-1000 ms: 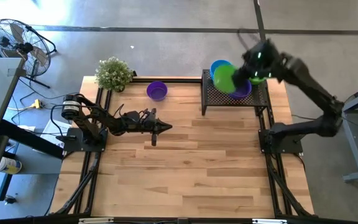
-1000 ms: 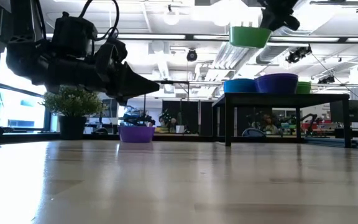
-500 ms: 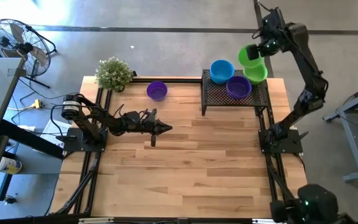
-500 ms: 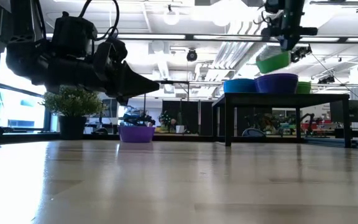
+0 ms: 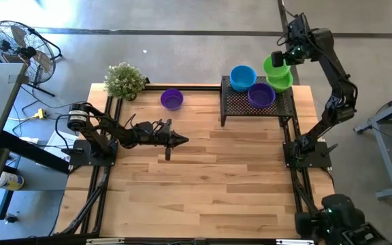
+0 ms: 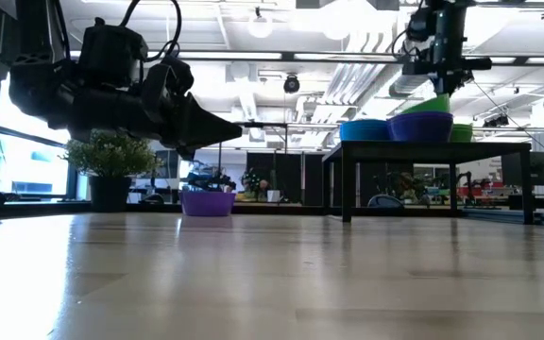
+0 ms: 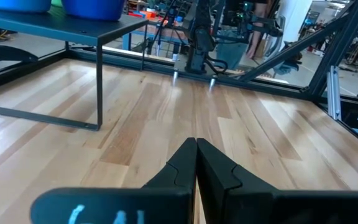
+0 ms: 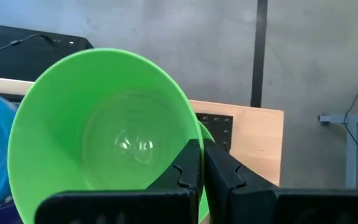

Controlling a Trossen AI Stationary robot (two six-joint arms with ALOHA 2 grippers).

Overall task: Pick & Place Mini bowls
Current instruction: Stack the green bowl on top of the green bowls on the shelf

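A stand is set at the table's far right corner, with three bowls on it: one at its far left, one just beside and nearer, and one at the far right. Another bowl is held tilted above that last one, pinched at the rim by the right gripper. A lone bowl is sat on the table left of the stand, and a plant is parked in the far left corner. The left gripper is stretched out low over the table's middle, well apart from everything.
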